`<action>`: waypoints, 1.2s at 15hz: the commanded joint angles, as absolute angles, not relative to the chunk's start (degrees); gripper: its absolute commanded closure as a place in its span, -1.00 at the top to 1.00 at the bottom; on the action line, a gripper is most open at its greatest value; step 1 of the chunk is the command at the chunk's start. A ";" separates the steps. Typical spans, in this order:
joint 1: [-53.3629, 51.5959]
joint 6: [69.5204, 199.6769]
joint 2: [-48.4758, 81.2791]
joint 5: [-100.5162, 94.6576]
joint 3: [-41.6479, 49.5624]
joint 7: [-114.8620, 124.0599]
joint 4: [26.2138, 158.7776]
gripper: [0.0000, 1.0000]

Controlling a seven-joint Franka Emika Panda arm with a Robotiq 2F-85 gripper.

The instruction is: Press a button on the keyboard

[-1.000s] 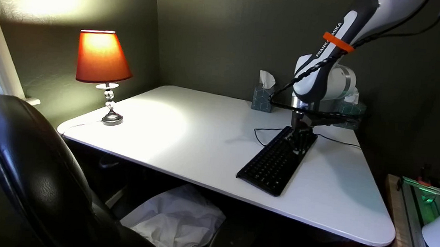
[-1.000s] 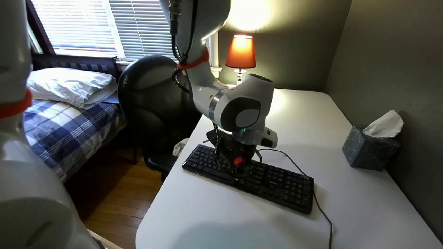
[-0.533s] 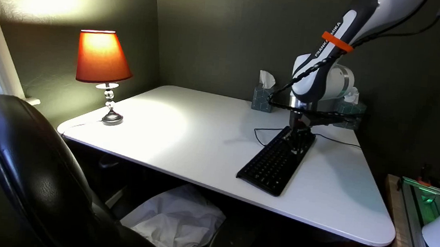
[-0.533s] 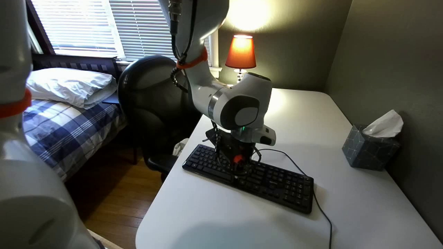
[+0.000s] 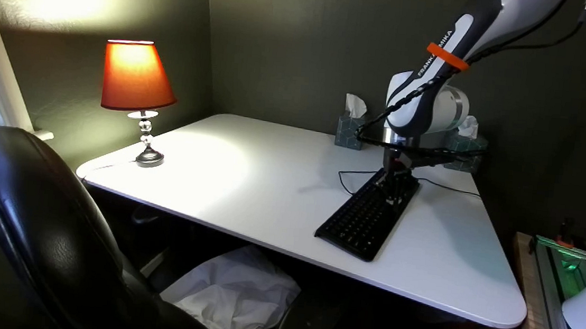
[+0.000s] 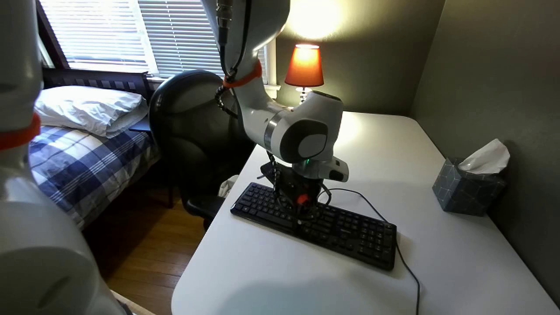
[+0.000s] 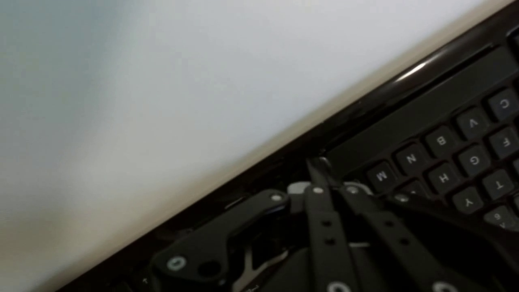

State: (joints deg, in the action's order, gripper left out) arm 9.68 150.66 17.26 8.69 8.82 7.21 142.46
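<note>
The black keyboard [image 5: 354, 223] lies flat on the white table, and it also shows in an exterior view [image 6: 350, 234]. In the wrist view its long space bar [image 7: 413, 115] and letter keys such as the B key [image 7: 441, 140] show upside down. My gripper [image 7: 320, 164] points down over the keyboard, its fingertips together at the end of the space bar near the M key [image 7: 381, 175]. It is shut with nothing seen between the fingers. I cannot tell whether the tips touch the keyboard. The gripper is dark against the keys in both exterior views [image 5: 393, 201] [image 6: 300, 218].
The white table [image 5: 270, 183] carries a lit lamp [image 5: 139, 77] at the far end. Tissue boxes [image 5: 349, 132] [image 5: 466, 148] stand along the wall side. A thin black cable [image 6: 409, 267] lies beside the keyboard. A black chair [image 6: 192, 144] stands at the table's edge.
My gripper has shifted slightly left in an exterior view, its tip moving a little along or across the keyboard. The keyboard has not moved.
</note>
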 commanded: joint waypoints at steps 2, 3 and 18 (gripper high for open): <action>9.38 149.43 18.87 7.66 9.17 7.24 141.03 -1.00; 9.40 149.40 18.95 7.72 9.12 7.19 140.95 -1.00; 9.60 148.90 19.36 8.29 8.77 6.85 140.52 -1.00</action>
State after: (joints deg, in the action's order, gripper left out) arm 9.69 150.32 17.83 8.48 8.83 7.21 141.97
